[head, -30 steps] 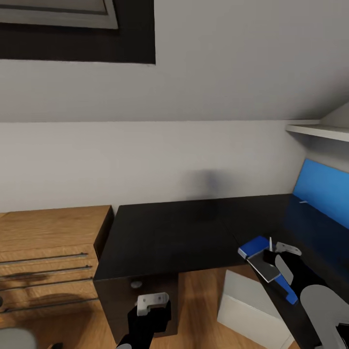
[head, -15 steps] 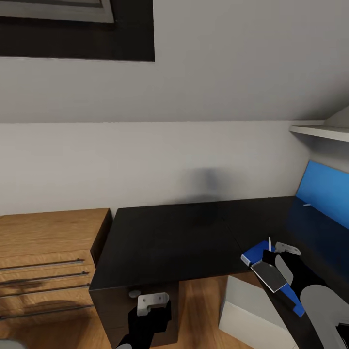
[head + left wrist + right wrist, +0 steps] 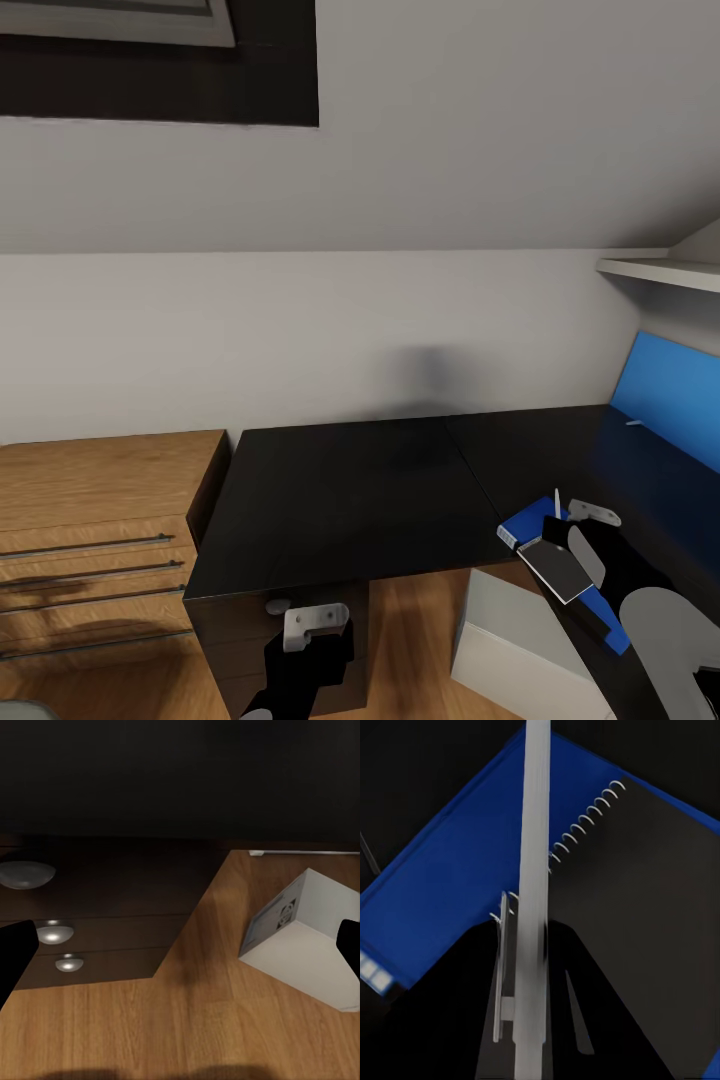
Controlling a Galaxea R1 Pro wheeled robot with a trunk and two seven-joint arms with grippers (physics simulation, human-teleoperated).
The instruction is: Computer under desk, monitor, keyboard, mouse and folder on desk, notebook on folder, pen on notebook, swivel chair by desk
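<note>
Though gripped, pen [image 3: 534, 870] above notebook [image 3: 556, 567].

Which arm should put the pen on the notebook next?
Right. The right gripper is shut on the pen, directly above the notebook on the folder. The left gripper hangs open, low beside the desk drawers.
</note>
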